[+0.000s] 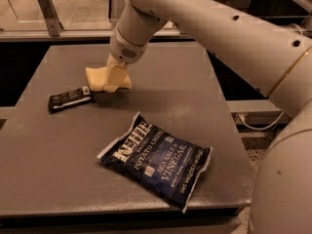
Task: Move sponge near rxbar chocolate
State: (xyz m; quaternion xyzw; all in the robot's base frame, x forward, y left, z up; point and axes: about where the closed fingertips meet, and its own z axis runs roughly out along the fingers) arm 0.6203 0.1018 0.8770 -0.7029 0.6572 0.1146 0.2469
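Tool: the tool (115,81) hangs just right of the rxbar chocolate (70,99), at the end of the white arm (204,21), its cream fingers opening around the sponge (96,77).
Sponge: pale yellow, low over the grey surface (44,169), just right of the rxbar chocolate's white end; whether it rests on the surface or is a shade above it, I cannot tell.
Kettle chip bag: the bag (156,159) lies flat well to the right of and nearer the camera than the rxbar chocolate, out of the way.
Step in hand: placing, by my judgement; the carry looks all but finished.
Next move: settle the sponge down beside the rxbar chocolate without nudging it, finish opening the fingers, then lift straight up so that the sponge is not dragged.
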